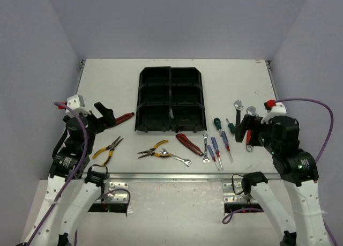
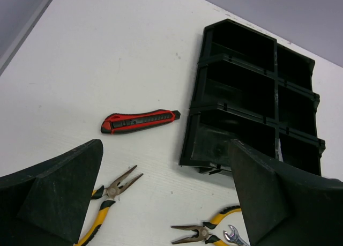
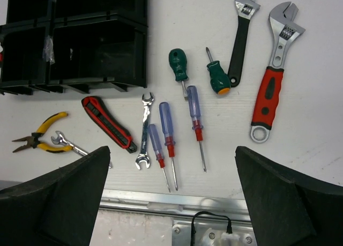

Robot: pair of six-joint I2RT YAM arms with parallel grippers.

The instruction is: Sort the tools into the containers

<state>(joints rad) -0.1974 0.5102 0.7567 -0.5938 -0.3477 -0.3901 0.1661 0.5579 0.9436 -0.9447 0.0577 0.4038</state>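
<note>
While left gripper and right gripper hang wide, empty, tools lie on table near tray, none sorted. Risk: blue screwdrivers and small wrench packed close; closing may catch two, drop one.

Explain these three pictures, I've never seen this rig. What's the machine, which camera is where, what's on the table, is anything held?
Two small robot arms are bolted at the near edge of a white table. The wide picture comes from a fixed camera above and behind them. The other two come from a camera on each wrist; the dark wedges at their bottom corners are that arm's own fingers. The left end effector and the right end effector are both open and hold nothing. On the table lie a black six-compartment tray with no tools visible in it, a red utility knife and yellow-handled pliers on the left, and, on the right, screwdrivers, silver wrenches and a red-handled adjustable wrench.
</note>
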